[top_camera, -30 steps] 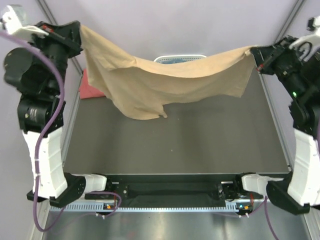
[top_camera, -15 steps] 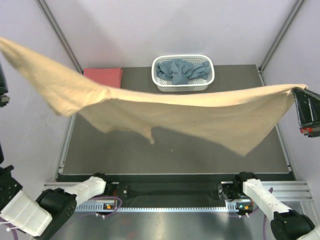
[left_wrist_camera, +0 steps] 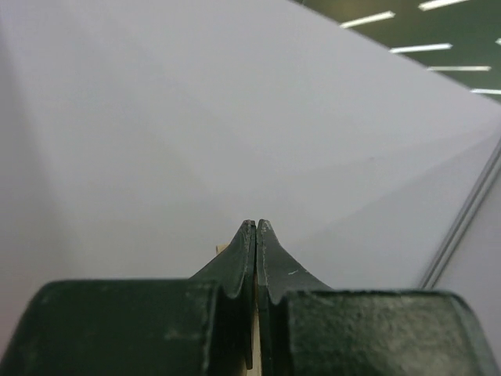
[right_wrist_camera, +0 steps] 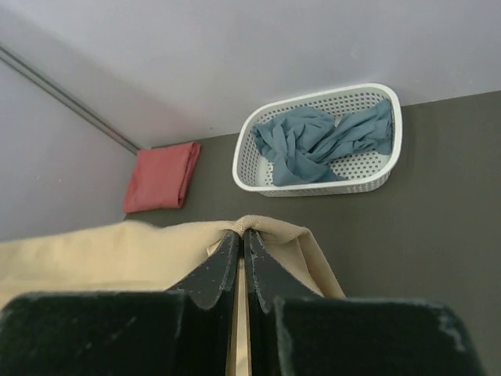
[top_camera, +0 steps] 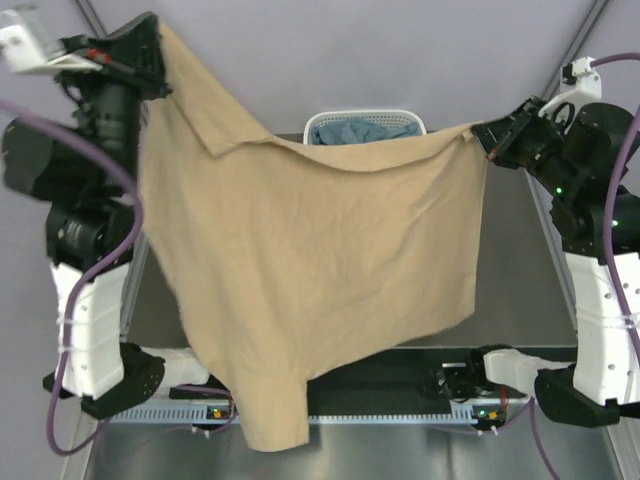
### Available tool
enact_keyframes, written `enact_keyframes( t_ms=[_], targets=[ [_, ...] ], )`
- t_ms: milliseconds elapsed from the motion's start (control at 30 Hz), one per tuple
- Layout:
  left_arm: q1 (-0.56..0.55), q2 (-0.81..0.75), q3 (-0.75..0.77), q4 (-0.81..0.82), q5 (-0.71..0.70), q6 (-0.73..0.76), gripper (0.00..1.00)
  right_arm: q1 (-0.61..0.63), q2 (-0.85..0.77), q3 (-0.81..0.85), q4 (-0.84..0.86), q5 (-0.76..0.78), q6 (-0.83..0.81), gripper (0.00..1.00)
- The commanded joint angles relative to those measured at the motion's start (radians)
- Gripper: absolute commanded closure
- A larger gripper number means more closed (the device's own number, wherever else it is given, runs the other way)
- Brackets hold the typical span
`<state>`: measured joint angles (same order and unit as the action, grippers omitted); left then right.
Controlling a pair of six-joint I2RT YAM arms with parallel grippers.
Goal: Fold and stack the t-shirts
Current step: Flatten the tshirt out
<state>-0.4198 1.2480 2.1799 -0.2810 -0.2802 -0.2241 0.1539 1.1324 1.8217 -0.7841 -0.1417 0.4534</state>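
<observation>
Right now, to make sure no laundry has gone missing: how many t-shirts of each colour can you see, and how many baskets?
tan t-shirt, hanging spread in the air: 1
coral-red t-shirt, folded on the table: 1
dusty blue t-shirt, bunched in the basket: 1
white basket: 1
Total: 3 t-shirts and 1 basket, 4 things

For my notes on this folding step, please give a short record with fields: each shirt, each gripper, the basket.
left gripper: shut on an upper corner of the tan cloth t-shirt
right gripper: shut on its other upper corner
tan cloth t-shirt: lifted, spread between both grippers, hanging loose
coral-red cloth t-shirt: folded, lying on the dark table
white lattice plastic basket: at the table's far edge
dusty blue cloth t-shirt: crumpled inside the basket
</observation>
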Motion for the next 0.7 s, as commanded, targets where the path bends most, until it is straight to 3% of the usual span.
enact_keyframes(
  t_ms=[0,333,667],
  targets=[
    [-0.002,0.047,0.043,0.094,-0.037,0.077,1.0,-0.013,-0.02,0.06,0.111,-0.015,-0.01,1.0],
    [-0.002,0.01,0.024,0.083,-0.063,0.086,1.0,-0.013,-0.048,0.106,0.046,0.005,-0.048,1.0],
    [-0.002,-0.214,-0.084,0.017,-0.056,0.04,1.0,-0.011,-0.213,0.083,-0.064,0.027,-0.044,1.0]
  ],
)
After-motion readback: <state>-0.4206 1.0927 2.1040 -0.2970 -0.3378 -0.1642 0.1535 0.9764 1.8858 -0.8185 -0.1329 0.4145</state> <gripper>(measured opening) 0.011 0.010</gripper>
